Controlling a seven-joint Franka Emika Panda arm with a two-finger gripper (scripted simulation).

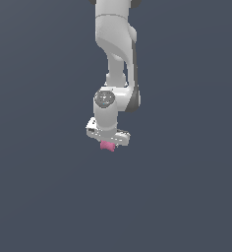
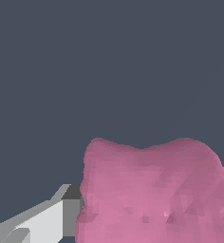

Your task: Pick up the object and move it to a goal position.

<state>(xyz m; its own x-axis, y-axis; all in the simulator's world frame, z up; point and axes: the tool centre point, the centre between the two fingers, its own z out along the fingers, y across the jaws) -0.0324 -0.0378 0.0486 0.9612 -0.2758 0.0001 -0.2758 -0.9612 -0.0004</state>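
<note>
Just below the middle of the exterior view, the white two-fingered gripper point(image 1: 108, 142) points down with the small pink, roughly cube-shaped block point(image 1: 107, 145) right under its palm. In the wrist view the block point(image 2: 152, 194) fills the lower right, one grey finger pad point(image 2: 71, 211) touching its side. The jaws look clamped on it. Carrying it well probably means a steady squeeze and a smooth, unhurried move; no goal marker shows.

plain pink block point(image 1: 107, 145), faintly mottled up close; white arm point(image 1: 115, 44) with a dark grey side strip; white gripper point(image 1: 107, 141); flat slate-blue backdrop point(image 1: 39, 147)
</note>
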